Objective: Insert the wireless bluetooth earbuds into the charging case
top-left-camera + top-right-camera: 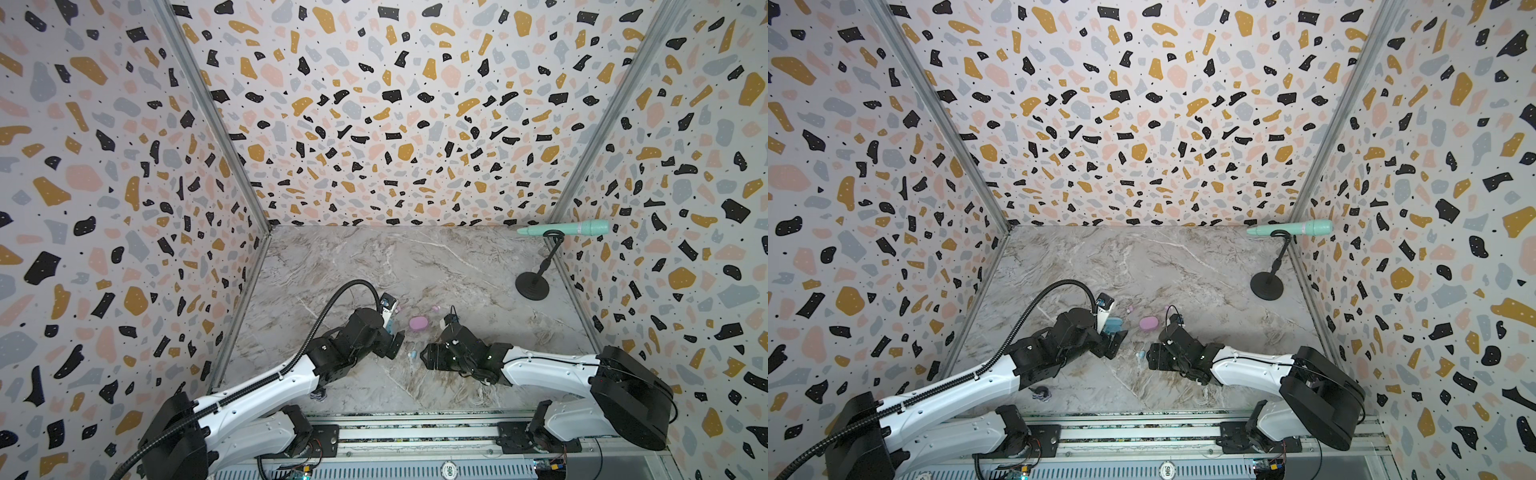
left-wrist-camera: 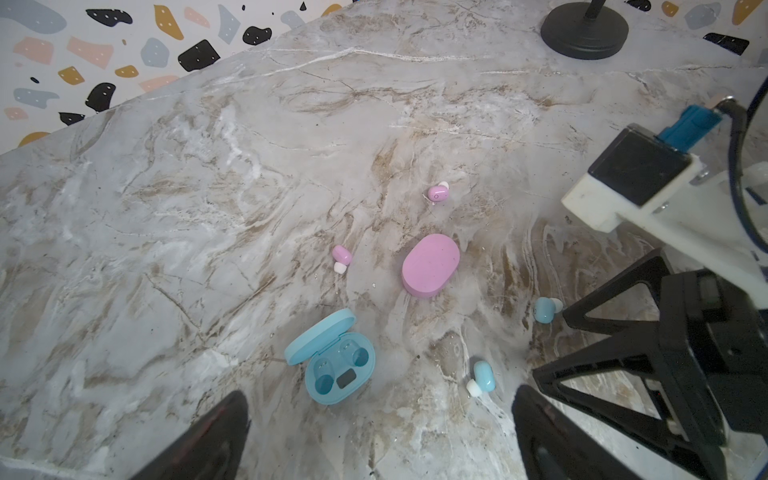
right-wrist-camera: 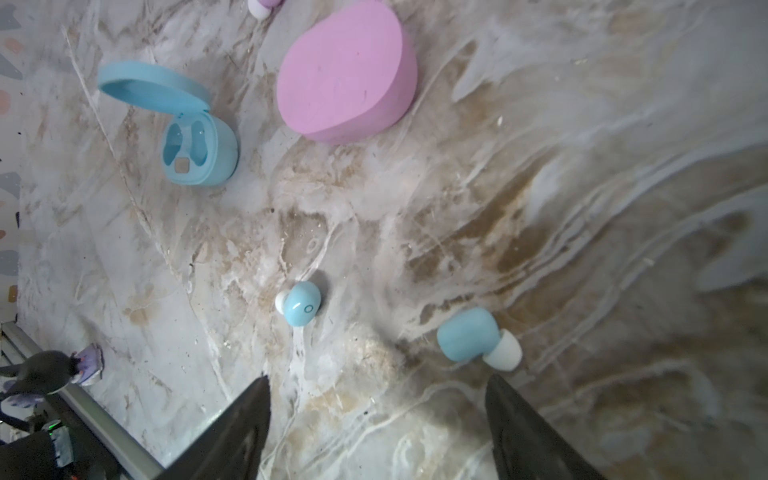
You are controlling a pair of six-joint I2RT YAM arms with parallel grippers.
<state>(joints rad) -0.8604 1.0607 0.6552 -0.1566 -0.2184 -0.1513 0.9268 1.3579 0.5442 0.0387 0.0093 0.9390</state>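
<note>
Nothing inserted yet. Blue case [image 2: 332, 357] is open and empty at 9 o'clock of the shut pink case [image 2: 431, 270]. Blue earbuds [image 3: 301, 307] lie loose on the counter [image 2: 208, 208] around 6 o'clock, pink earbuds [image 2: 342, 257] at 11 and 1. Left gripper [image 2: 380, 397] and right gripper [image 3: 378, 378]: jaws apart, empty.

Terrazzo-patterned walls [image 1: 374, 104], grey marble tabletop [image 1: 374, 270], mint microphone [image 1: 582, 227] on black stand [image 1: 532, 286] in far right corner

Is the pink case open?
No, the pink case is closed with its lid flat down; only the blue case has its lid flipped up.
</note>
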